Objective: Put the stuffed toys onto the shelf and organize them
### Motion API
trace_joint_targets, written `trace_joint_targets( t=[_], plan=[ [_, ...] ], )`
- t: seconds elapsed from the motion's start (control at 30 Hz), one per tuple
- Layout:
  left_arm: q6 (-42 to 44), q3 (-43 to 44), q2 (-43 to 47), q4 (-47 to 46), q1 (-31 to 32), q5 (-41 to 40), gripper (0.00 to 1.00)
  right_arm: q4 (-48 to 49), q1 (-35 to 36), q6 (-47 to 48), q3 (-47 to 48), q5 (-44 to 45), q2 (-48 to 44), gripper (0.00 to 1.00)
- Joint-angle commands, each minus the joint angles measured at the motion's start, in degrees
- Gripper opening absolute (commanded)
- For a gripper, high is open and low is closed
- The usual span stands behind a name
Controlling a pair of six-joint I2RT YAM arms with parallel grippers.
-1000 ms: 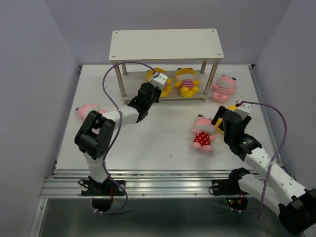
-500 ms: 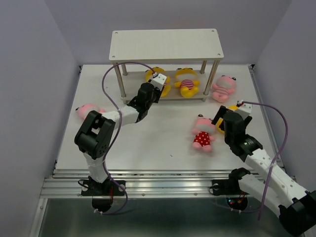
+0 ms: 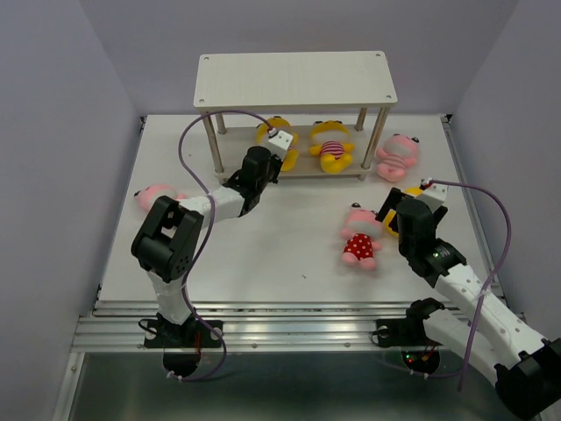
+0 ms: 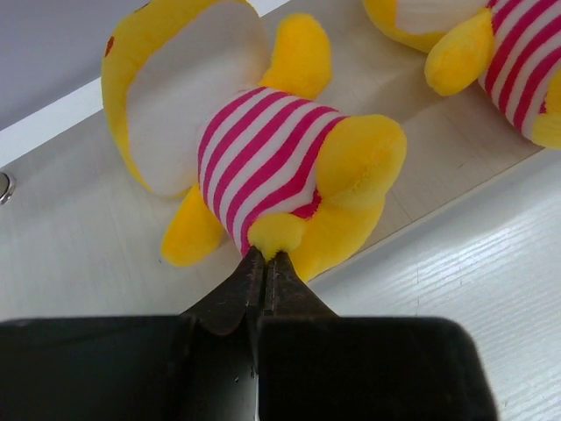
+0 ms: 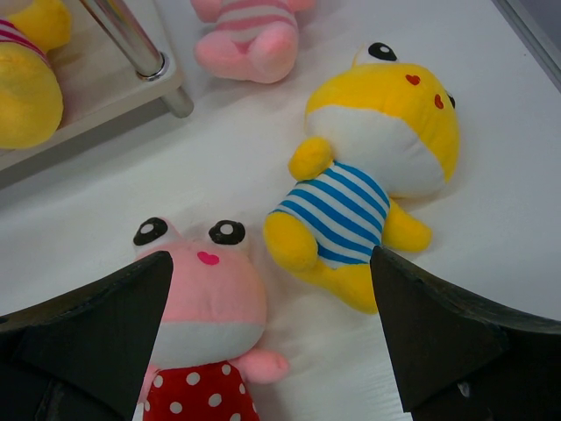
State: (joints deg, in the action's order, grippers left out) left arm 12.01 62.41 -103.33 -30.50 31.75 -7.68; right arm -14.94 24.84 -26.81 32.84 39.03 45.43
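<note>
The shelf (image 3: 294, 79) stands at the back of the table. On its lower board (image 4: 79, 254) lie two yellow stuffed toys in red-and-white stripes (image 4: 263, 167) (image 3: 331, 151). My left gripper (image 4: 266, 256) is shut, and its tips touch the nearer toy's yellow limb at the board's front edge. My right gripper (image 5: 270, 256) hangs open above the table, between a pink toy in red polka dots (image 5: 206, 307) and a yellow toy in blue stripes (image 5: 368, 167). It holds nothing. A pink striped toy (image 3: 396, 156) lies right of the shelf and another pink toy (image 3: 156, 195) lies at the far left.
The shelf's thin metal legs (image 5: 131, 39) stand close to the toys on the right. The left arm's purple cable (image 3: 188, 149) loops over the table in front of the shelf. Grey walls close the table in on both sides.
My left gripper was slightly open, then shut. The red-striped yellow toy and that arm shifted slightly left and deeper onto the lower board. The right arm has not moved.
</note>
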Motion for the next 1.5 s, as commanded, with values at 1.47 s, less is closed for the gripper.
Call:
trace_joint_targets(
  t=[1.47],
  plan=[
    [13.75,6.4,3.75,16.0,-2.39,12.69,0.2,4.39,0.12,1.14,-0.58,-1.06,0.01,1.0]
  ],
)
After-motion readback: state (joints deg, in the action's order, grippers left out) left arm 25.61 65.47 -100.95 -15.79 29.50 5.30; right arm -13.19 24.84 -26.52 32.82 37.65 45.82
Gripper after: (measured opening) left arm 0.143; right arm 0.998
